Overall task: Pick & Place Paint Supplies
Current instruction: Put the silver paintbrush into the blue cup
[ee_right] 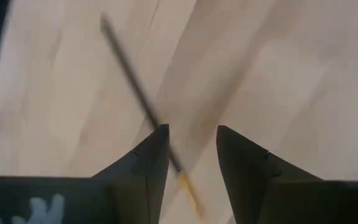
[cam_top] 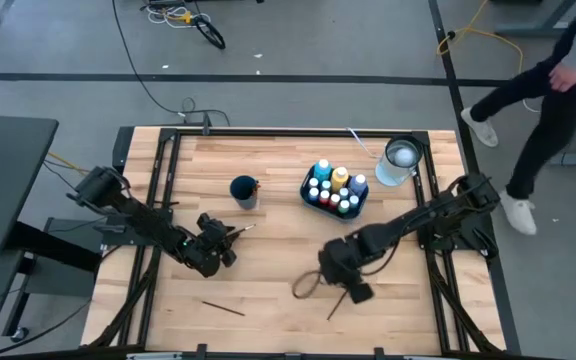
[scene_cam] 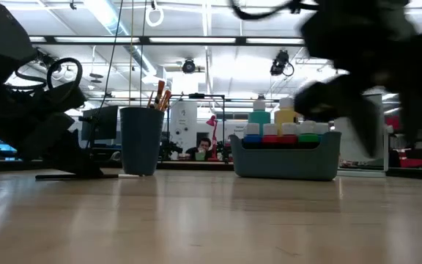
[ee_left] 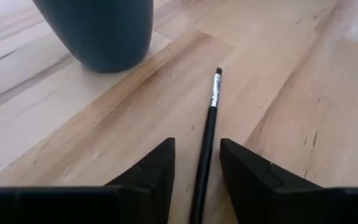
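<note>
Left hand (cam_top: 230, 238): low over the desk (cam_top: 278, 300), fingers (ee_left: 151, 171) spread, a dark-handled paintbrush (ee_left: 207, 130) lying between them on the wood, bristles pointing past the dark cup (cam_top: 244, 190).

Loose brush (cam_top: 224, 308): flat near the front edge.

Dark cup: upright, mid-desk, brush handles standing in it.

Caddy (cam_top: 360, 205): just right of the cup, packed with white-capped paint bottles (cam_top: 339, 180).

Right hand (cam_top: 353, 290): front centre, fingers (ee_right: 148, 158) parted, another brush (ee_right: 135, 93) on the desk beneath, crossing by one fingertip.

Clear container (cam_top: 398, 160): back right corner.
</note>
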Controlling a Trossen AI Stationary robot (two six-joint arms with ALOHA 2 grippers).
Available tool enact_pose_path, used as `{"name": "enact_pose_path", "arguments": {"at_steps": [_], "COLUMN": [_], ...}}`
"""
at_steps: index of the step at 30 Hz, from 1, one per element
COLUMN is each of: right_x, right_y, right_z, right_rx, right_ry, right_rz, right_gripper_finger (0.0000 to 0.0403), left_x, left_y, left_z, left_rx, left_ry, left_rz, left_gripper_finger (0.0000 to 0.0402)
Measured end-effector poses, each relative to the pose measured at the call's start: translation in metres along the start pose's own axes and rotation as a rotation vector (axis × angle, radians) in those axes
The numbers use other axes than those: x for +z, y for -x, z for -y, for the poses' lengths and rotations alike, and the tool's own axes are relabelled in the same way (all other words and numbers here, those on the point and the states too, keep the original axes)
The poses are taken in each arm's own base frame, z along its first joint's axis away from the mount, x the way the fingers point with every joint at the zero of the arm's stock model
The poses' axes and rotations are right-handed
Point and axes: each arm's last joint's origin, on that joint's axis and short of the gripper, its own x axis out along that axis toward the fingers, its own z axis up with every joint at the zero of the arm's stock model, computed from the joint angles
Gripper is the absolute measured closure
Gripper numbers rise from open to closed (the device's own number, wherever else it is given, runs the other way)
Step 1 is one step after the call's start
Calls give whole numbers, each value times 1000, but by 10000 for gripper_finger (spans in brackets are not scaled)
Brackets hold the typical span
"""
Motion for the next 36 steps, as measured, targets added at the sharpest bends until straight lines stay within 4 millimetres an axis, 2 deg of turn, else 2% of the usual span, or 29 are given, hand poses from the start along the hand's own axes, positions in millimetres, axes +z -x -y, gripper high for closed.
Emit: {"name": "enact_pose_path", "arguments": {"at_steps": [3, 10, 13, 17, 20, 22, 28, 32, 36], "right_x": [-13, -17, -28, -38, -42, -37, -43, -50, -57], "right_y": [-5, -19, -31, -35, -27, -24, -38, -44, -45], "right_z": [-18, -54, -65, -84, -92, -96, -107, -122, -133], "right_rx": [21, -39, -45, -49, -53, -14, -2, 10, -62], "right_ry": [30, 144, 114, 104, 114, 103, 121, 101, 164], "right_rz": [-134, -145, -197, -239, -276, -234, -200, -184, -180], "right_gripper_finger": [264, 249, 248, 251, 252, 252, 252, 252, 253], "left_x": [-1, 1, 1, 1, 2, 3, 3, 3, 3], "left_y": [-1, -2, -2, -2, -3, -4, -5, -5, -5], "left_z": [0, 0, 0, 0, 0, 0, -1, -1, -1], "left_rx": [4, 4, 2, 1, 3, 4, 6, 1, 3], "left_ry": [-3, -28, -10, 8, 0, 7, 13, 13, 13], "left_rz": [4, -1, -3, -3, -4, -4, -6, -12, -10], "left_gripper_finger": [264, 264, 264, 264, 264, 264, 264, 264, 264]}}
